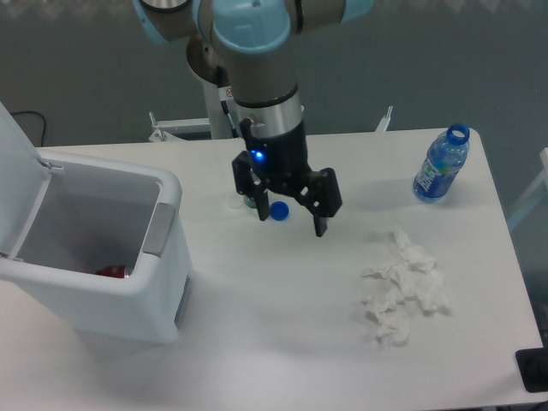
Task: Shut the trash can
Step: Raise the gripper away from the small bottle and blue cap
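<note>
The large boxy white plastic trash can (128, 287) with rounded corners stands upright at the left edge of the white table (282, 342), near the front-left corner. It is open: its flat white hinged lid (15, 163) is swung up and back on the left side, tilted away from the mouth and partly cut off by the picture's edge. A grey latch tab (157, 229) sits on the rim of the wall facing the table's middle. Inside, low at the bottom, something red (110, 271) shows.
</note>
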You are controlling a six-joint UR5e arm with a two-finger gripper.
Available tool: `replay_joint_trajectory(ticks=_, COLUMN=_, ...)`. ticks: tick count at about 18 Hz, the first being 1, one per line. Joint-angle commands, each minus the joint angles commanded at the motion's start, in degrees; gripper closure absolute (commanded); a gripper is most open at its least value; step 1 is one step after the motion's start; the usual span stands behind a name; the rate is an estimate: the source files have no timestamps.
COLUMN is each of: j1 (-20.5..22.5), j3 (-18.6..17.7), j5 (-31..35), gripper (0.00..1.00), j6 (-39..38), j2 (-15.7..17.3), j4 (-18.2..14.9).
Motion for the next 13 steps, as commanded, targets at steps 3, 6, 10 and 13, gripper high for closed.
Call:
replay_joint_trajectory(ticks=3, j1=-0.17, j3=0.09, j5=0.0, gripper=0.0, j6=0.0, j2=-0.18, j4=0.7)
replay_joint_trajectory(ticks=6, j1=-0.09, j3=0.0, j5=-0.35, gripper=0.0, j6=-0.96, j2=-0.26, j4=1.49)
replay_joint_trajectory(ticks=10, j1=0.97, j3=0.26, j5=-5.18, gripper=0.0, j6=-3.76, j2=0.09, j4=2.73)
replay_joint_trajectory(ticks=13, j1=0.44, j3=0.61, j5=-5.27, gripper=0.0, j6=-9.65, j2=0.7, j4=2.73)
